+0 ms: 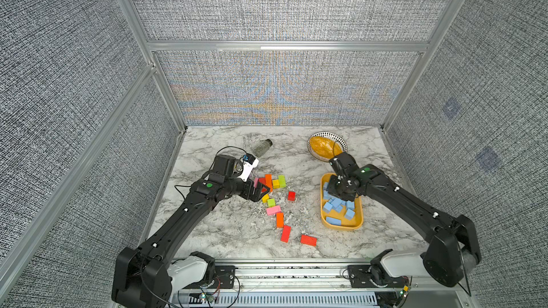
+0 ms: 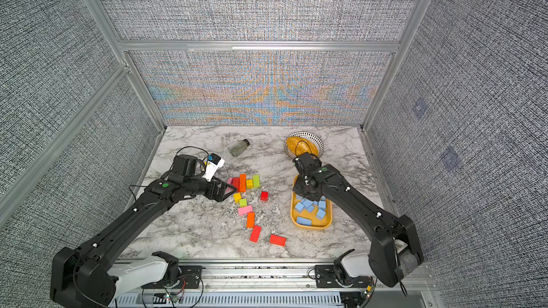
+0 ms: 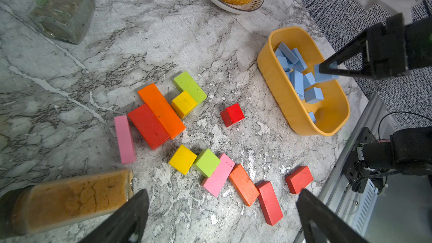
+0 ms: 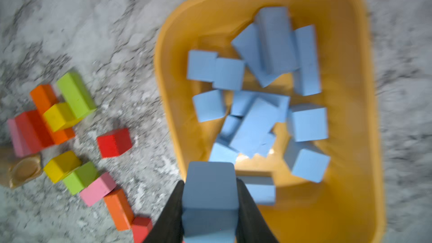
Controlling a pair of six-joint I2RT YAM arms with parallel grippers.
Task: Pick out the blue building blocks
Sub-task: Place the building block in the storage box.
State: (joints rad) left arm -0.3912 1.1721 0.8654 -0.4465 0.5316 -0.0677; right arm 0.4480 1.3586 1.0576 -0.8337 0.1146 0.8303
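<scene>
In both top views the blue building blocks [image 1: 336, 203] lie heaped in the yellow tray [image 1: 344, 228] on the worktop [image 1: 225, 232]; the right arm [image 1: 385, 191] hangs over the tray's far end, where its jaws cannot be made out; the left arm [image 1: 178, 217] reaches in beside the other-coloured blocks [image 1: 268, 182].

Left wrist view: the left jaws stand wide apart and empty above those blocks; no blue piece shows on the bare worktop (whatever lies under the arms is hidden).

Right wrist view, blurred: the right jaws are clamped on the flat sides of one held block [image 4: 210, 188] above the tray; its lower end is cut off by the frame. I judge these blocks light, stiff and matte, unlikely to slip; opposite flat faces are the place to take hold.
</scene>
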